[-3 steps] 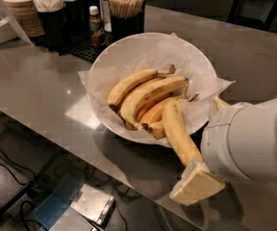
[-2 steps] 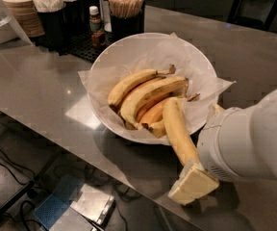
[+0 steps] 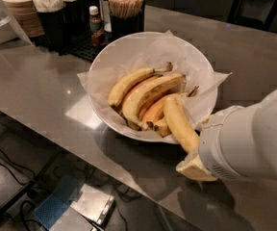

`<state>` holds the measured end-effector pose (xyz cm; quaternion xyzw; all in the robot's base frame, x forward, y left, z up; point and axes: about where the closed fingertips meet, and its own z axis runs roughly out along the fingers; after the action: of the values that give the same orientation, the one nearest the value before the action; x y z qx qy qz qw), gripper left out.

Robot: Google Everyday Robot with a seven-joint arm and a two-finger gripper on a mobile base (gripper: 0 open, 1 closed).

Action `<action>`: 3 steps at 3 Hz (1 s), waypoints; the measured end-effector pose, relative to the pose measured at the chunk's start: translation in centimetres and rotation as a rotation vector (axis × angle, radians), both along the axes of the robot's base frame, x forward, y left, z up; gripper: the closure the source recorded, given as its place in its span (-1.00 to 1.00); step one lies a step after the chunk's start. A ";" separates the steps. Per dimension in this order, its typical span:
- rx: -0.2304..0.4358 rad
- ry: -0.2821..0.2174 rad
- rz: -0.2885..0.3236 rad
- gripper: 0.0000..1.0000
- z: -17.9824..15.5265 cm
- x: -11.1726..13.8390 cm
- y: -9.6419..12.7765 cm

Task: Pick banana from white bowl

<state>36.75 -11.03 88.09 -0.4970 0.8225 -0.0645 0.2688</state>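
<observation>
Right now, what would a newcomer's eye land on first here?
The white bowl, paper-lined and full of bananas, sits mid-frame on the counter. One banana juts over its near right rim, lower end at the gripper. The bulky white arm fills the lower right.

Hand [image 3: 192, 157], cream, lower right by the bowl rim, closing on bright-yellow banana [image 3: 179, 124]. Bowl [image 3: 117, 126] white, paper lining white. One banana inside orange-tinted [image 3: 155, 112]. Arm [image 3: 254, 138] white. Counter [image 3: 42, 85] glossy grey.
</observation>
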 end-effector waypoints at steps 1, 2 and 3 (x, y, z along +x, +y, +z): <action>0.000 0.000 0.000 0.29 0.0 0.0 0.0; 0.000 0.000 0.000 0.76 0.0 0.0 0.0; 0.000 0.000 0.000 1.00 0.0 0.0 0.0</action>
<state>36.75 -11.02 88.11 -0.4971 0.8225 -0.0646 0.2689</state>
